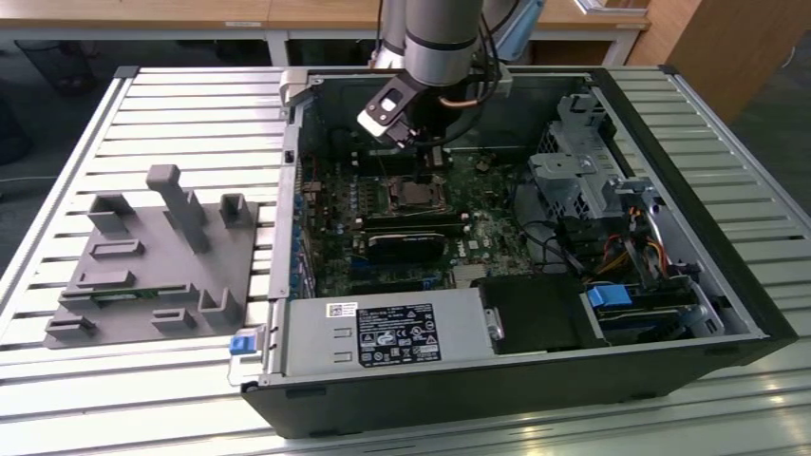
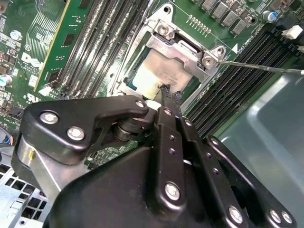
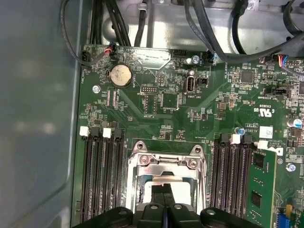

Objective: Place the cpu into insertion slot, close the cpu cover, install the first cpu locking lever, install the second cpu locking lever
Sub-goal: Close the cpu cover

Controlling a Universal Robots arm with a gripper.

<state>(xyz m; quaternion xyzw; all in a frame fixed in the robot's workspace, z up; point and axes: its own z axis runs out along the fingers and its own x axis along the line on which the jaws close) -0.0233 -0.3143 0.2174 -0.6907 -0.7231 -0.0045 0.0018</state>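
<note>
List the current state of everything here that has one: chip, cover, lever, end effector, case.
cpu cover, lowered over the cpu, it seems.
cpu, lying flat in the cover's window.
locking lever, not latched, sticking out over the memory slots.
end effector, shut, tips at the cpu.
computer case, side open.

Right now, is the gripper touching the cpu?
Cannot tell. In the second wrist view the gripper overlaps the edge of the cpu with its tip, but neither contact nor a gap shows plainly.
</note>
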